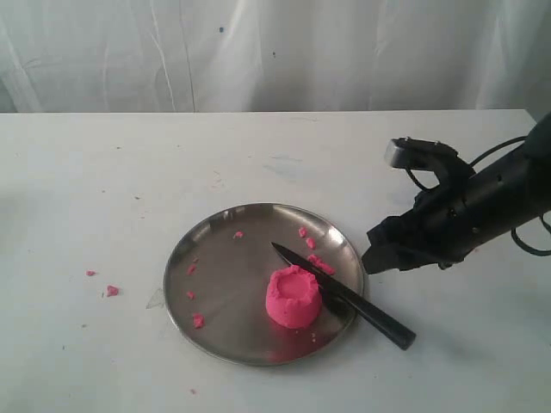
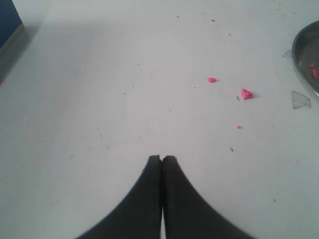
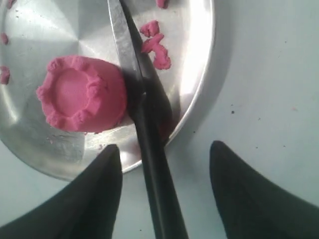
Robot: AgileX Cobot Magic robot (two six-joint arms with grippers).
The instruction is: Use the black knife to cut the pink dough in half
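Far to the left, seen only by its own wrist camera, the left gripper (image 2: 161,160) hangs over bare white table (image 1: 86,172) with its two black fingers pressed together, holding nothing. It is well apart from the work. A few loose pink crumbs (image 1: 111,291) lie on the table between it and the round steel plate (image 1: 215,258), which sits toward the table's near edge, about midway along it.

The bright pink dough (image 1: 293,297), a squat lump with a dented top, stands whole on the plate's near-right part, close to the rim. The slim black knife (image 1: 340,292) lies flat just to the right of it. Its blade is against the lump's side or nearly so; which one, I cannot tell. Its long axis runs diagonally: the point lies toward the plate's middle and the handle crosses the near-right rim onto the table.

The right gripper (image 1: 379,258) is clearly the nearer arm. It hovers beside the plate's right rim with fingers wide apart and empty. In the right wrist view the handle (image 3: 159,199) runs lengthwise between its fingertips, so the grasp looks lined up. The plate's raised rim under the handle and the dough close beside the blade are what could get in the way.
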